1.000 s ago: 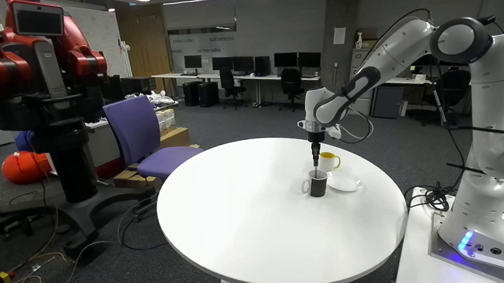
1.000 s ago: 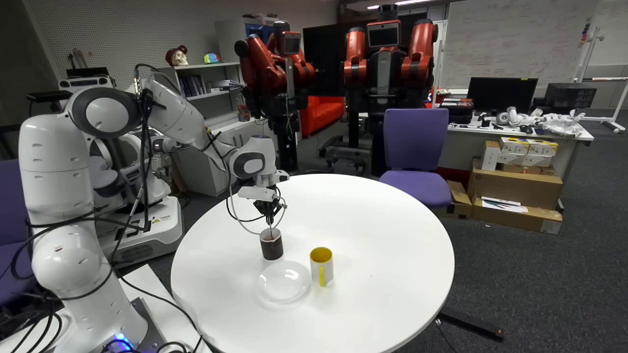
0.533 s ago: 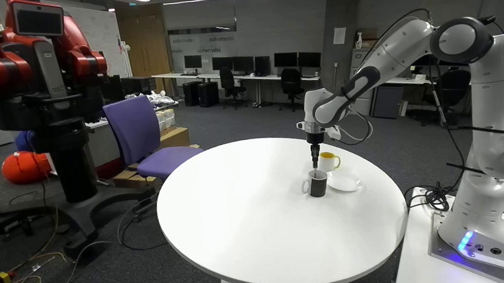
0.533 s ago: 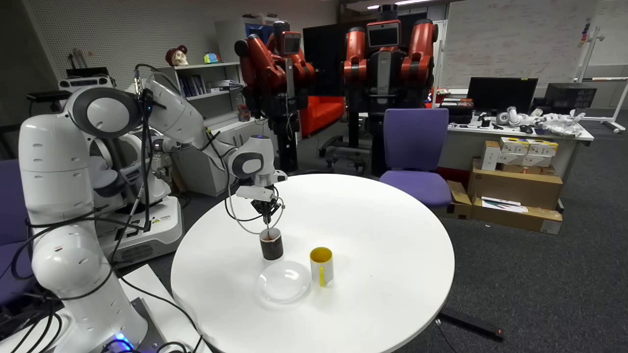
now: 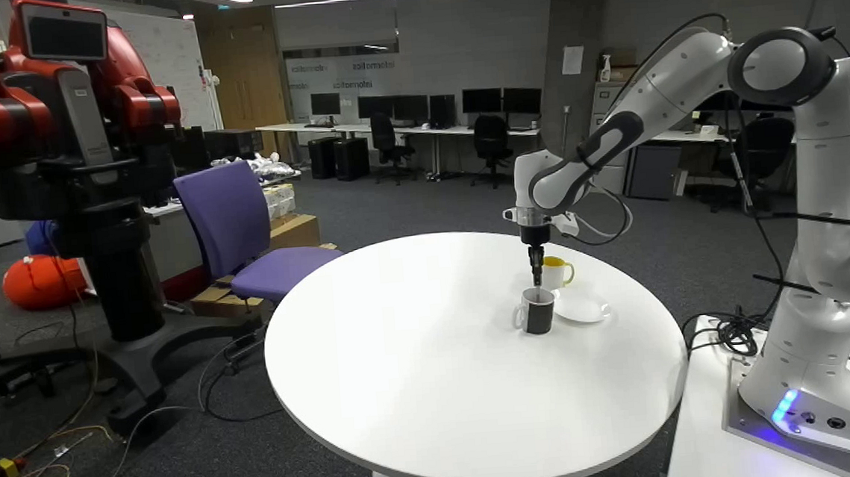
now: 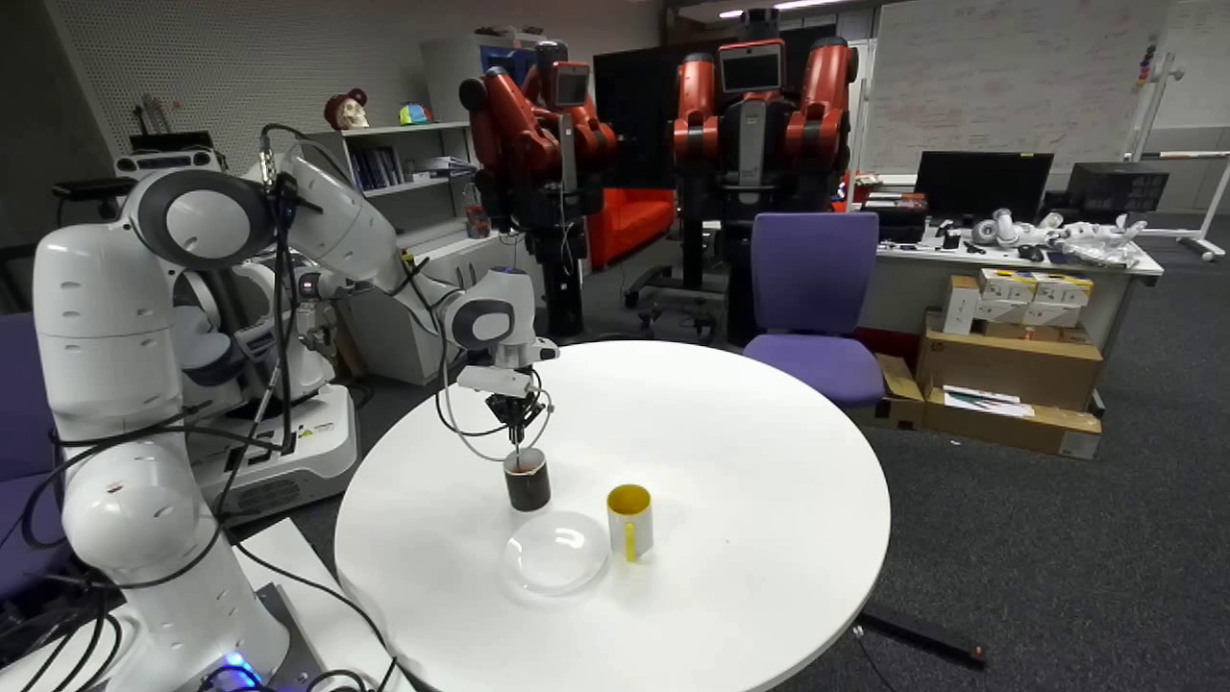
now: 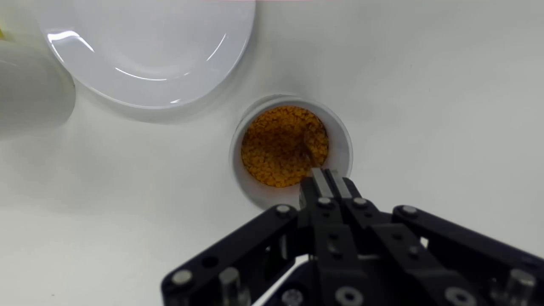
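One dark mug (image 6: 528,485) stands upright on a round white table (image 6: 769,519), with a grainy orange filling (image 7: 272,161) inside. Dipping into the mug is a thin utensil (image 6: 518,455), its lower end hard to make out. Just above the mug's rim is the gripper (image 7: 326,171), its jaws drawn together onto the utensil's upper part, hardly parted.

It points almost straight down at the mug in both exterior views. Up from there, the arm (image 5: 683,82) bends at the wrist over the mug, and the forearm slopes upward to an elbow (image 5: 772,66) high above the mug's level. Beyond the elbow, an upright column descends to the base (image 5: 818,409), well apart from the mug on a side table (image 5: 701,444).

Near the mug, not touching it, lies a white plate (image 6: 556,553). Farther from the mug, just beside the plate, stands a white cup with yellow handle and inside (image 6: 629,524).
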Tool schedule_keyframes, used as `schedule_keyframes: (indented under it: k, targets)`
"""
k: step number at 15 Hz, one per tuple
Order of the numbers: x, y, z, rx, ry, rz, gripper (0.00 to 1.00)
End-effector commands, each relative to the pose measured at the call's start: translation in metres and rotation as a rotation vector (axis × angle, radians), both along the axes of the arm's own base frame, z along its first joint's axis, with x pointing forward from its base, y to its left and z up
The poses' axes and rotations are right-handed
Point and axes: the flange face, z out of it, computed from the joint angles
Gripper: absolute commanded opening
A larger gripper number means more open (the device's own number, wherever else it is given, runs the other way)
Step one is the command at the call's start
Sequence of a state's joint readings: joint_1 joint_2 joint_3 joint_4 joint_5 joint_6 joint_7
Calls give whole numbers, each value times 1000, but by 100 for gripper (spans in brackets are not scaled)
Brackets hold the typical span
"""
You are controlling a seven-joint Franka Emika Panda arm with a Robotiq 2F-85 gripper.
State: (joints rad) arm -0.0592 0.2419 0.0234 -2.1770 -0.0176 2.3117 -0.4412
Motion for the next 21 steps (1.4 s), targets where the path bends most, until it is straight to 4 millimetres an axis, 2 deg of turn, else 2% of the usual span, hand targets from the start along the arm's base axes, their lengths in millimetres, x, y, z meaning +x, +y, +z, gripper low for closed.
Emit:
schedule_keyframes:
  k: [1,10,15,21]
  targets:
    - [-17,-5,13,-15,36,-3,1]
    - [-20,-27,15,-70,63,-25,1]
    - [-15,-29,6,-59,47,-28,1]
    - [-6,-31,5,-67,33,-9,1]
